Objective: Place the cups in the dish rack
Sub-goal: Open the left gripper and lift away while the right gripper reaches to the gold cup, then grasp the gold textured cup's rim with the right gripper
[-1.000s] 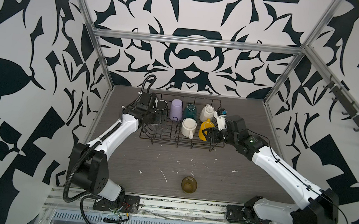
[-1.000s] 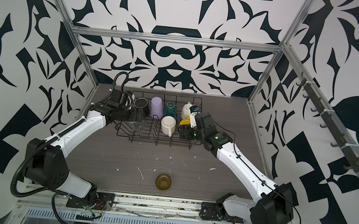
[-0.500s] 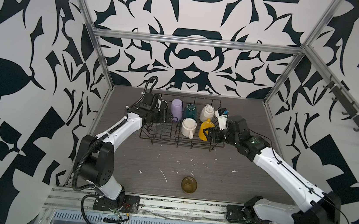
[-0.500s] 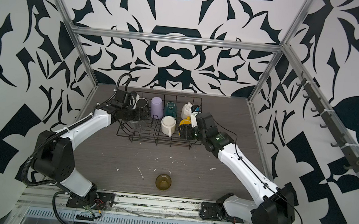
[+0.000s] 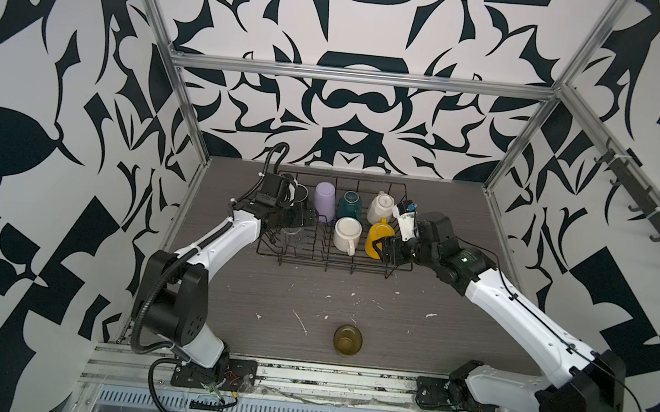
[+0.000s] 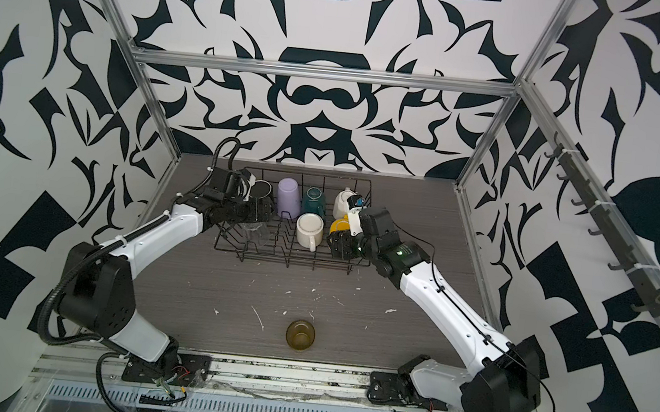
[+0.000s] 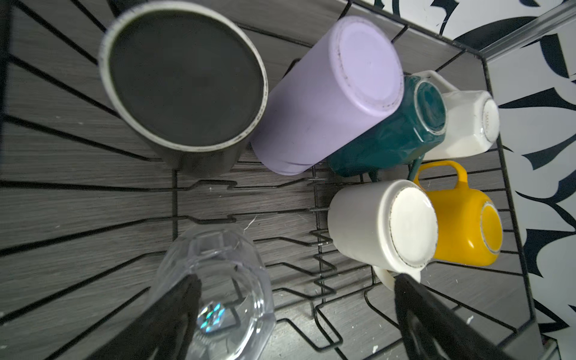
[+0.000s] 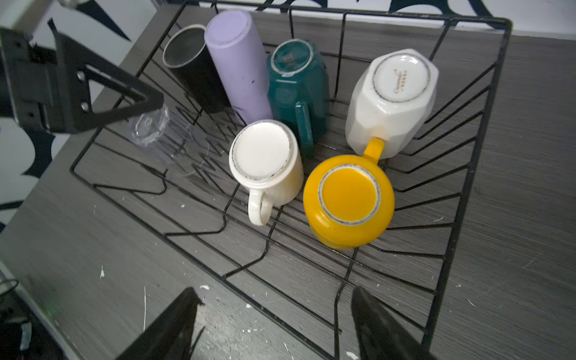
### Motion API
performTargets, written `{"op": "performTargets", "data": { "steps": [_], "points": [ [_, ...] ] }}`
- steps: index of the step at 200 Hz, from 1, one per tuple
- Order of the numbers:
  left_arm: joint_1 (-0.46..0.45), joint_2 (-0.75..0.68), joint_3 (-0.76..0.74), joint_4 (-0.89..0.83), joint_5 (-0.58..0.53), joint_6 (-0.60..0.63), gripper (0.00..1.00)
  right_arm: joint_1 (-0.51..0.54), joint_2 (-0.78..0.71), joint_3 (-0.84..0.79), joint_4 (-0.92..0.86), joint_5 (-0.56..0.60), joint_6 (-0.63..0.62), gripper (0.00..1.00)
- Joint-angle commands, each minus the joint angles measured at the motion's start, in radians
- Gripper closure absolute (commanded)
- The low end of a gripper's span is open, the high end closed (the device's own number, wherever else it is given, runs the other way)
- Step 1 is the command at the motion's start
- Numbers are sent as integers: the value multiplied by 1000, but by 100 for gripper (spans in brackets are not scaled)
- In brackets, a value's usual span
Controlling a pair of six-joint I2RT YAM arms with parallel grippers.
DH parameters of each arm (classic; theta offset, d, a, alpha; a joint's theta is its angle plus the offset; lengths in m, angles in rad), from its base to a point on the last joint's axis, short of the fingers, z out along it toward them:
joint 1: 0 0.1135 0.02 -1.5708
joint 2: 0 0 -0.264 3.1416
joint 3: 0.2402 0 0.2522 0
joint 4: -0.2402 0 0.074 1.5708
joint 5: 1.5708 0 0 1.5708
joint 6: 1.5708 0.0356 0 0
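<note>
Eight cups, one black wire dish rack (image 8: 414, 199). The left gripper (image 7: 297, 277), jaws wide apart and empty, hangs over a clear glass tumbler (image 7: 218, 258). Beyond it stand a black mug (image 7: 187, 84), lilac plastic tumbler (image 7: 327, 99), teal mug (image 7: 389, 137), faceted white mug (image 7: 467, 127), cream mug (image 7: 374, 224) and yellow mug (image 7: 461, 224). All seven are in the rack, bases up. The right gripper (image 8: 274, 290), jaws apart and empty, hovers just short of the yellow mug. One amber glass (image 5: 347, 339) stands mouth-up on the grey table (image 5: 269, 292), well apart from both grippers.

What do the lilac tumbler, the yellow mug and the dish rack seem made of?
Lilac tumbler: likely plastic, matte, scuffed base.
Yellow mug: probably glazed ceramic, glossy, with a bare worn foot ring.
Dish rack: thin metal wire, black coating, bent into prongs.
</note>
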Motion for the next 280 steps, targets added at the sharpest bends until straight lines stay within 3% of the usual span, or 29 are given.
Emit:
{"op": "performTargets", "data": {
  "steps": [1,25,56,130,221,280],
  "points": [
    [4,-128,-28,83,-78,16,1,42,-22,70,-115,-67,-88,24],
    [4,-237,-116,217,-144,19,1,151,-13,75,-238,-45,-106,27],
    [6,-374,-226,366,-206,30,1,292,-7,32,-314,-7,-42,33],
    [8,-441,-264,380,-271,56,1,483,-24,-95,-376,10,138,45],
    [8,-474,-295,393,-294,54,1,580,110,-121,-274,96,227,51],
    [10,-494,-317,390,-313,56,1,604,230,-74,-242,122,236,71]
  ]
}}
